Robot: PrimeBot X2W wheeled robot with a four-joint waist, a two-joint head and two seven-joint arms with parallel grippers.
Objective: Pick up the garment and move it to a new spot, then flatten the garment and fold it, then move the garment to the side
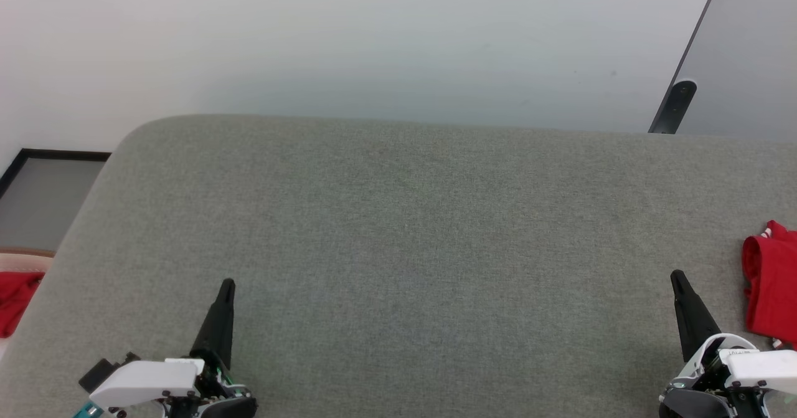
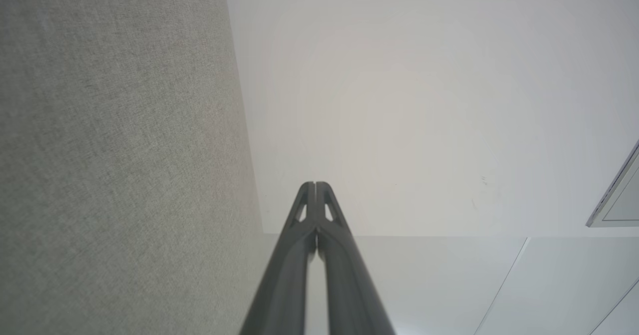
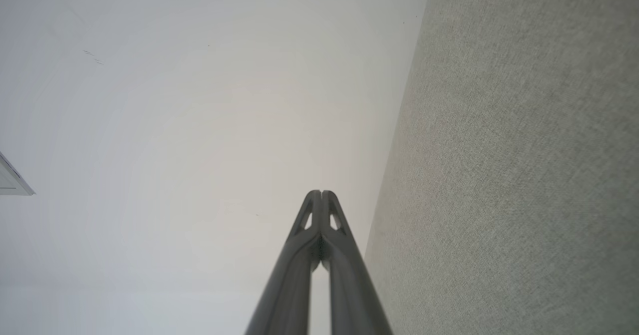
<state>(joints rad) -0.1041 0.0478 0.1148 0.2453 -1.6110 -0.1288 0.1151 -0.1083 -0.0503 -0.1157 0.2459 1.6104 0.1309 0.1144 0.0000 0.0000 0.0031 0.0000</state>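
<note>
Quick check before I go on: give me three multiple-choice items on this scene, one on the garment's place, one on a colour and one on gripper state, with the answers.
1. Where does the garment lie on the grey surface?
A. at its right edge
B. in its middle
C. at its far left corner

2. What colour is the cloth beyond the surface's left side?
A. blue
B. red
C. yellow

3. How do the left gripper and right gripper stand?
A. both open
B. left open, right shut
C. both shut

Answers:
1. A, red fabric with white trim sits at the head view's right edge.
2. B, it is plainly red.
3. C, each wrist view shows its gripper closed to the tip, holding nothing.
</note>
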